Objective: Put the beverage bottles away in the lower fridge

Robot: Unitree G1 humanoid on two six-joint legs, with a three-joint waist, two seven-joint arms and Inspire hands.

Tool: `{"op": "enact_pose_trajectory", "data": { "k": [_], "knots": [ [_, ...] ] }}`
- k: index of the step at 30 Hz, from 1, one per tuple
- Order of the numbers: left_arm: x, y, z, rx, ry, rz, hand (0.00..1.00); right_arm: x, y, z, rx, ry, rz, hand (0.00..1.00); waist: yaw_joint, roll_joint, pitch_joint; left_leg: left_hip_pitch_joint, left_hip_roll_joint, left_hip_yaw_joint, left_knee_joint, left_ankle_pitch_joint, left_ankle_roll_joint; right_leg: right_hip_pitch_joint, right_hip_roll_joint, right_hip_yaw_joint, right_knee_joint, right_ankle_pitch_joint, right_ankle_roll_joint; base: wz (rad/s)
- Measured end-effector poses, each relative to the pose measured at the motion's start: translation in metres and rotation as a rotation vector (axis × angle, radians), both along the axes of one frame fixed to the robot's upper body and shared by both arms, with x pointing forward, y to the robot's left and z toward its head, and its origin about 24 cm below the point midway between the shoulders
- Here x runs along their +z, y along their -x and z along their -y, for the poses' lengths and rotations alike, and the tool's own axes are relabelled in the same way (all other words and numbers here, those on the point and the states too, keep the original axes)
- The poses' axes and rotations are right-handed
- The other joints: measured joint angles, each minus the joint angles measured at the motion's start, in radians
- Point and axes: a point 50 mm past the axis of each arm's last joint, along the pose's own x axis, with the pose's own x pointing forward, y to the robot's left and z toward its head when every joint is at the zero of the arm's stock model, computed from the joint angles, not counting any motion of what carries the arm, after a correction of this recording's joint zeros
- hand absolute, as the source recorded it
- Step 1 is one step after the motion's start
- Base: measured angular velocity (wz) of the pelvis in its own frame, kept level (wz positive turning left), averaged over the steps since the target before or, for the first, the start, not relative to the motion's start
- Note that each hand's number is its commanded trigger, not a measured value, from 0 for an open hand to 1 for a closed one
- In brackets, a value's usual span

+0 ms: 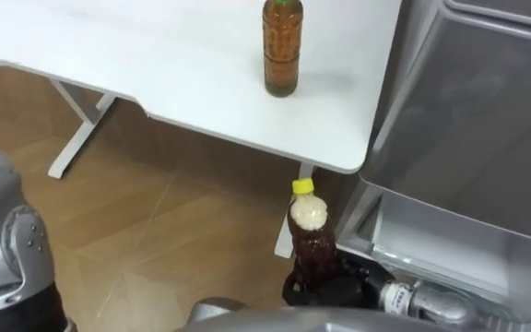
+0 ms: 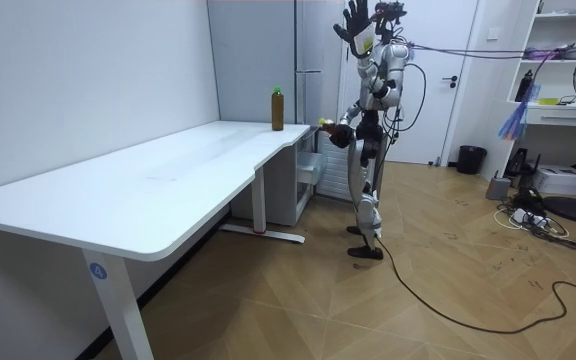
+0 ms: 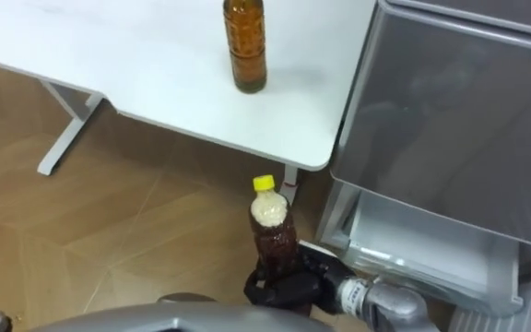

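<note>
A dark drink bottle with a yellow cap (image 1: 310,235) stands upright in my right hand (image 1: 325,290), whose black fingers are curled round its base, low in front of the fridge. A second amber bottle with a green cap (image 1: 282,51) stands near the corner of the white table (image 1: 155,55). The grey fridge (image 1: 487,101) is on the right, and its lower drawer (image 1: 431,242) is pulled out, just right of the held bottle. In the room view my left hand (image 2: 356,24) is raised to about head height with its fingers spread.
I stand in front of the table's end and the fridge (image 2: 313,60) on a wooden floor (image 1: 155,231). The table's white leg (image 1: 76,134) reaches down at the left. A bin (image 2: 471,159) and shelves (image 2: 568,100) are behind me.
</note>
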Motion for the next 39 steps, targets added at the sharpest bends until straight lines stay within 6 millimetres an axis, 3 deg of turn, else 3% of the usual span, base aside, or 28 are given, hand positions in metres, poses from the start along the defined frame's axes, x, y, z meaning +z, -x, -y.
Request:
{"op": "enact_pose_trajectory", "data": {
  "k": [3, 9, 12, 14, 19, 23, 26, 32, 39],
  "knots": [
    [-0.017, -0.005, -0.014, 0.033, 0.089, -0.061, 0.00, 0.000, 0.000, 0.003, -0.013, 0.014, -0.008, 1.00, 0.019, 0.000, -0.0009, -0.001, -0.002, 0.001, 0.001, 0.001, -0.001, -0.001, 0.000, 0.001, -0.001, 0.000, 0.000, 0.00],
    [-0.075, 0.004, -0.037, 0.000, 0.401, -0.252, 0.00, -0.004, 0.003, 0.006, -0.041, 0.047, -0.054, 1.00, 0.020, -0.013, -0.0082, 0.014, -0.005, 0.002, -0.012, 0.006, 0.001, -0.001, -0.004, 0.002, -0.003, -0.003, 0.001, -0.01],
    [-0.116, 0.009, -0.047, -0.006, 0.611, -0.368, 0.00, -0.003, -0.001, 0.009, -0.076, 0.069, -0.052, 1.00, 0.018, -0.014, -0.0085, 0.016, -0.005, 0.002, -0.016, 0.006, 0.001, -0.001, -0.005, 0.005, -0.001, -0.004, 0.002, -0.04],
    [-0.154, 0.012, -0.049, 0.005, 0.782, -0.466, 0.00, -0.003, -0.004, 0.007, -0.094, 0.081, -0.053, 1.00, 0.016, -0.021, -0.0110, 0.018, -0.003, 0.003, -0.017, 0.007, 0.001, 0.001, -0.003, 0.005, 0.001, -0.004, 0.003, 0.00],
    [-0.227, 0.025, -0.028, -0.015, 1.072, -0.730, 0.00, -0.003, -0.007, 0.002, -0.134, 0.083, -0.076, 1.00, 0.018, -0.036, -0.0047, 0.014, 0.000, 0.005, -0.026, 0.006, 0.001, -0.004, -0.002, 0.006, 0.000, -0.004, 0.003, 0.00],
    [-0.285, 0.057, -0.008, 0.008, 1.322, -0.920, 0.00, -0.005, -0.009, 0.002, -0.133, 0.109, -0.096, 1.00, 0.007, -0.040, -0.0031, 0.016, 0.002, 0.021, -0.032, 0.006, 0.001, -0.008, 0.000, 0.025, 0.000, -0.004, 0.003, -0.07],
    [-0.309, 0.087, 0.003, 0.031, 1.414, -1.036, 0.00, -0.004, -0.009, 0.002, -0.131, 0.114, -0.104, 1.00, -0.010, -0.042, -0.0010, 0.011, 0.003, 0.023, -0.032, 0.006, 0.001, -0.018, 0.001, 0.028, 0.000, -0.004, 0.003, -0.08],
    [-0.334, 0.120, 0.013, 0.054, 1.493, -1.167, 0.00, -0.003, -0.013, -0.003, -0.102, 0.106, -0.099, 1.00, -0.026, -0.034, 0.0027, 0.012, 0.003, 0.028, -0.038, 0.006, 0.001, -0.018, 0.000, 0.029, 0.000, -0.004, 0.003, 0.00],
    [-0.345, 0.141, 0.024, 0.043, 1.561, -1.286, 0.00, -0.010, -0.005, -0.003, -0.144, 0.074, -0.185, 1.00, -0.047, -0.024, 0.0058, 0.012, 0.003, 0.030, -0.045, 0.006, 0.001, -0.022, 0.001, 0.036, 0.001, -0.004, 0.003, 0.00]
  ]
}}
